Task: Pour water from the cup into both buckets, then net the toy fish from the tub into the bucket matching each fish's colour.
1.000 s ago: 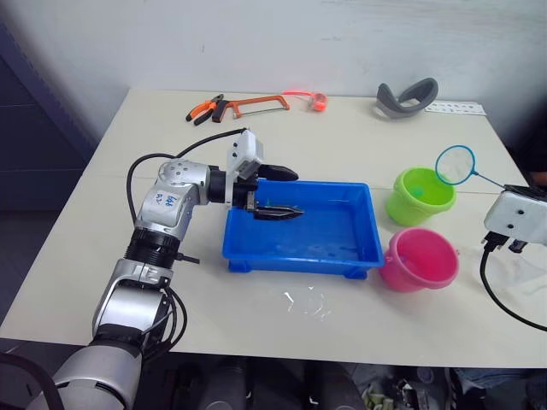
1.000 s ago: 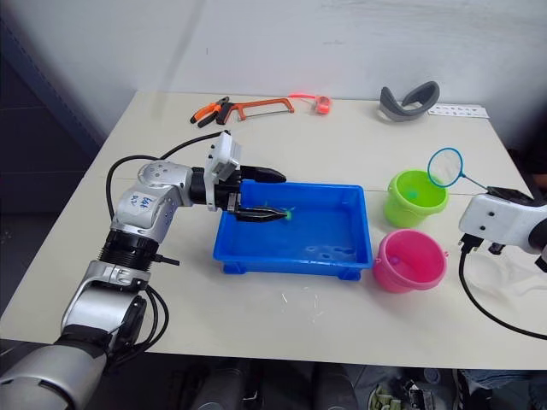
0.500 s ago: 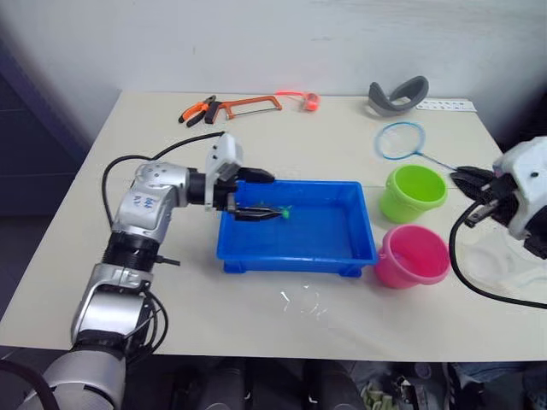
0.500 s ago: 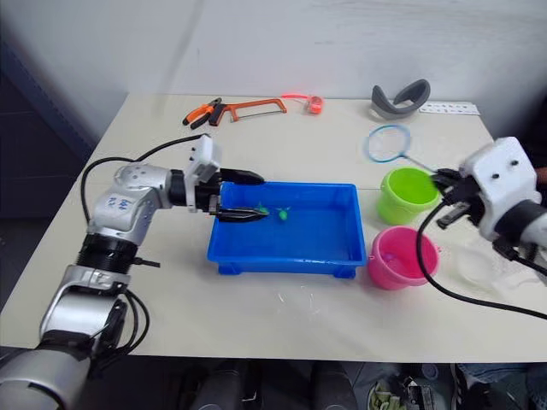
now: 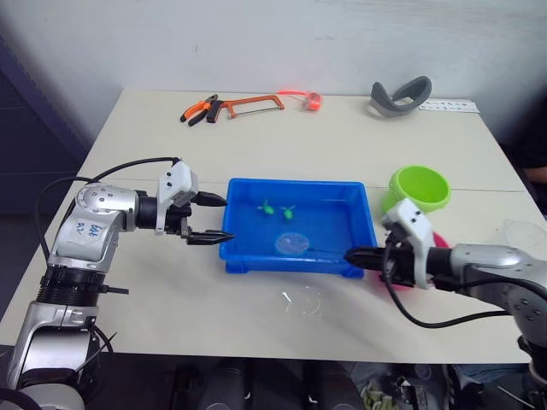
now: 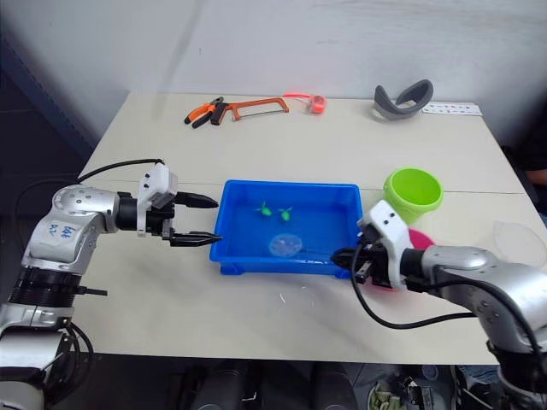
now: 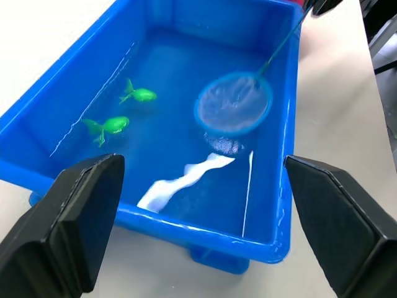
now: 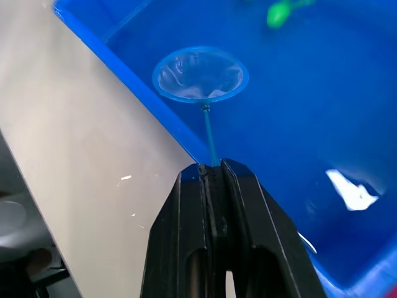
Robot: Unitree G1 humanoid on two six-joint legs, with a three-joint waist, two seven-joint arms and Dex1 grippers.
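The blue tub (image 5: 295,182) stands mid-table with water and two green toy fish (image 5: 267,206) (image 7: 141,95) near its far wall. The net's hoop (image 5: 291,243) (image 8: 200,74) lies low inside the tub, apart from the fish. My right gripper (image 5: 350,254) (image 8: 211,171) is shut on the net's thin handle at the tub's right front corner. My left gripper (image 5: 226,219) stands open just outside the tub's left wall, holding nothing. The green bucket (image 5: 419,188) stands right of the tub. The pink bucket (image 6: 419,239) is mostly hidden behind my right arm. The clear cup (image 5: 526,235) sits at the far right.
An orange hacksaw (image 5: 248,105), pliers (image 5: 198,111), a small orange item (image 5: 312,100), a grey curved band (image 5: 402,96) and a white strip (image 5: 449,106) lie along the table's far edge. Spilled water (image 5: 299,299) glistens in front of the tub.
My right arm swung down from beside the green bucket, and the net's hoop went from above the table into the tub. My left gripper drew back leftward out of the tub.
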